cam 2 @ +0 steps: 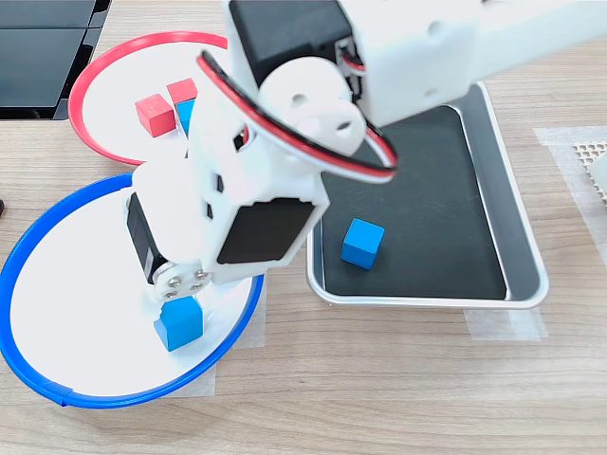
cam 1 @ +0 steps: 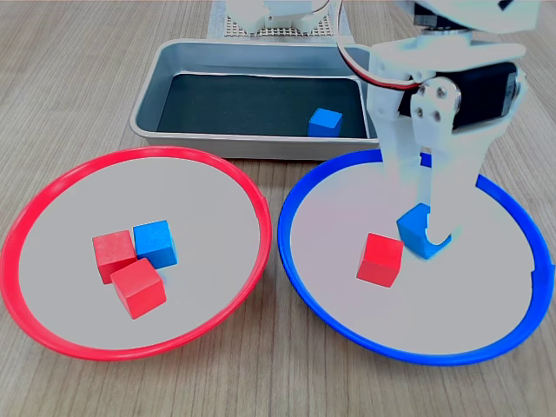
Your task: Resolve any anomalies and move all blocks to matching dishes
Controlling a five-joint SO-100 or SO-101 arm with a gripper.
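Note:
My gripper [cam 1: 423, 233] hangs low over the blue-rimmed dish [cam 1: 417, 358], shut on a blue block [cam 1: 417, 228]. In the second exterior view the gripper [cam 2: 175, 313] and that blue block [cam 2: 179, 323] are near the front of the blue-rimmed dish [cam 2: 28, 248]. A red block [cam 1: 380, 259] lies in this dish just left of the held one; the arm hides it in the second exterior view. The red-rimmed dish [cam 1: 130, 153] holds two red blocks [cam 1: 114, 254] [cam 1: 137, 287] and a blue block [cam 1: 155, 242]. Another blue block [cam 1: 325, 122] [cam 2: 362, 243] sits in the tray.
The grey metal tray [cam 1: 143, 113] [cam 2: 531, 270] with a dark bottom stands behind the dishes in the first exterior view. The red-rimmed dish [cam 2: 104, 57] lies at the second exterior view's upper left, next to a black object [cam 2: 47, 38]. The white arm covers the middle of that view.

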